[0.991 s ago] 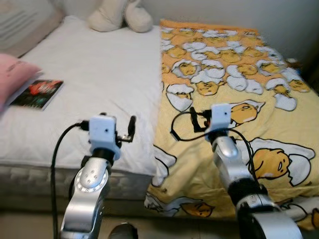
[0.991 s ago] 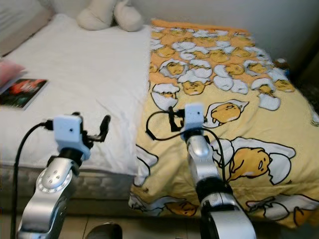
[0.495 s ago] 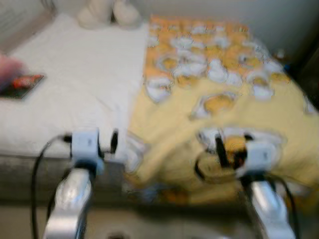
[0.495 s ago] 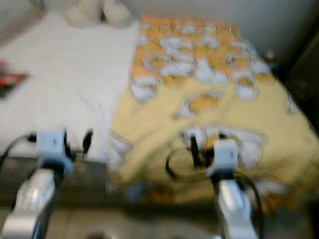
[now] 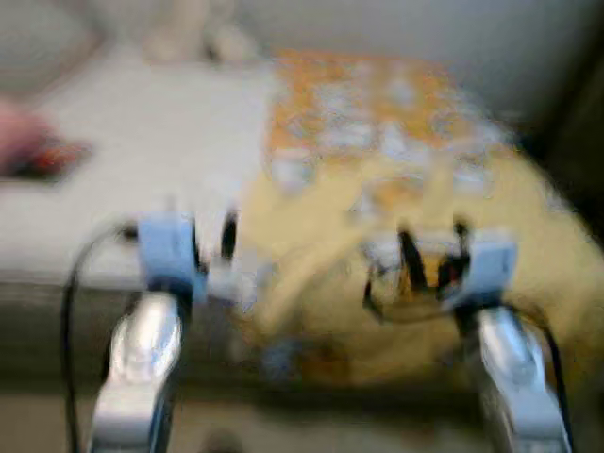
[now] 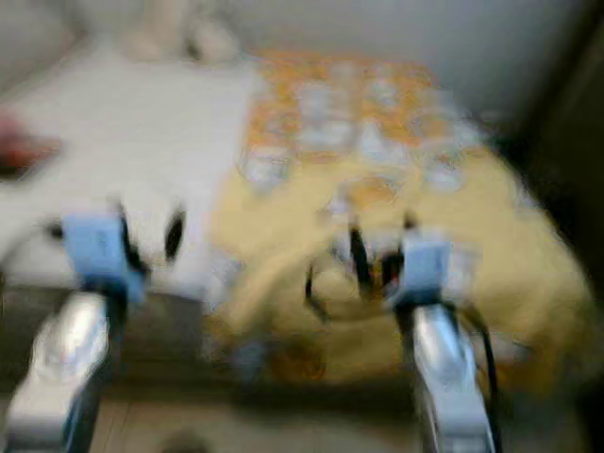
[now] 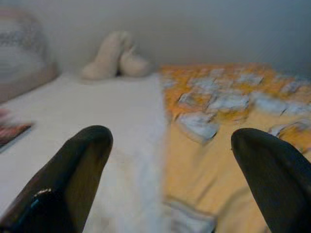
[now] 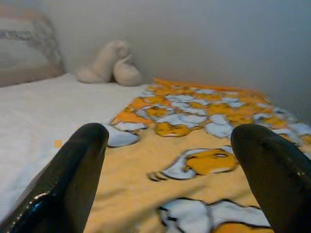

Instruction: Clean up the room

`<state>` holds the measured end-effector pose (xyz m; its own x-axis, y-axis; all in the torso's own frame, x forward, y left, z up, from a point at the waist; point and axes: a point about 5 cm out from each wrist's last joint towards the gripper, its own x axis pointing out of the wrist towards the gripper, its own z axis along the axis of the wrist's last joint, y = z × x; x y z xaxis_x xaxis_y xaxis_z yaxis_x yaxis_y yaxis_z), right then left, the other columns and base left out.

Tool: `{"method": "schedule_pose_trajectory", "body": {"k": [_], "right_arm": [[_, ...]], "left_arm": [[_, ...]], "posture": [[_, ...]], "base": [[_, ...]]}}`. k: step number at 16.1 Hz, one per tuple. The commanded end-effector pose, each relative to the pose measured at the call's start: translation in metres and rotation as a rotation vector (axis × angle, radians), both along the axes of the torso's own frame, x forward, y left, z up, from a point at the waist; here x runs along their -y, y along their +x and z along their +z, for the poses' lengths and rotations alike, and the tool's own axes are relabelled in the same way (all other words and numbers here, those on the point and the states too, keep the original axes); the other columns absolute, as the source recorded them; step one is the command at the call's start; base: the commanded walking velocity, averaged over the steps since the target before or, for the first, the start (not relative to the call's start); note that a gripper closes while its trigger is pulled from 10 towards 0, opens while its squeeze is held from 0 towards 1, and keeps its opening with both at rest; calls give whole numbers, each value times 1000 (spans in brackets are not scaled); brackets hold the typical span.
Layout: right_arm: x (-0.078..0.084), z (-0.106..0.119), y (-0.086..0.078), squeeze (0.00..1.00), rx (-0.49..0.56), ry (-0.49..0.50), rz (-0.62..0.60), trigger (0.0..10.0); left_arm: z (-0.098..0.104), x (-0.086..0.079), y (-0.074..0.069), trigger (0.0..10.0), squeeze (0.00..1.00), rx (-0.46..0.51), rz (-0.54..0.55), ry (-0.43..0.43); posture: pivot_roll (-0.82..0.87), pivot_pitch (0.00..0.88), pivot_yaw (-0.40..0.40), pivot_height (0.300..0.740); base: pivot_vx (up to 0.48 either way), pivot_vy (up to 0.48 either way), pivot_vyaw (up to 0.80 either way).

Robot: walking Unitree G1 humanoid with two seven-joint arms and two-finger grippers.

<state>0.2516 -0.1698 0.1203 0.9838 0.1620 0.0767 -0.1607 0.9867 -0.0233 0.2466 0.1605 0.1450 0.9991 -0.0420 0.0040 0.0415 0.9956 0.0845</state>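
The head views are blurred. A yellow blanket [image 5: 377,170] printed with egg characters covers the right half of the bed, and its near corner is rumpled over the front edge. The white sheet [image 5: 160,142] lies bare on the left half. A dark book [image 5: 47,156] rests at the far left beside a pink pillow [image 5: 11,132]. My left gripper [image 5: 203,236] hovers open at the bed's front edge, over the sheet by the blanket's border [image 7: 165,121]. My right gripper [image 5: 434,250] is open above the blanket [image 8: 194,145]. Neither holds anything.
A cream plush toy [image 8: 109,63] lies at the head of the bed against the wall. A patterned pillow [image 7: 22,53] leans at the far left corner. The mattress side [image 5: 57,311] drops to the floor in front of me. A dark gap [image 5: 585,142] flanks the bed's right side.
The whole picture has shifted and gone blurry, so the camera is moving. My right arm now stands further right in the picture, with its gripper nearer the blanket's front edge.
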Motion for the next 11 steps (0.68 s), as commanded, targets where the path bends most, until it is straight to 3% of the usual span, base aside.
{"method": "schedule_pose_trajectory", "body": {"k": [1, 11], "right_arm": [[1, -1, 6, 0, -19, 21, -15, 10000], [-3, -16, 17, 0, -85, 26, -6, 10000]], "left_arm": [[8, 1, 9, 10000, 0, 29, -4, 1], [7, 4, 14, 10000, 0, 21, 6, -51]], "posture": [[21, 0, -45, 740], [25, 0, -34, 740]], "base": [[480, 0, 0], [480, 0, 0]]}}
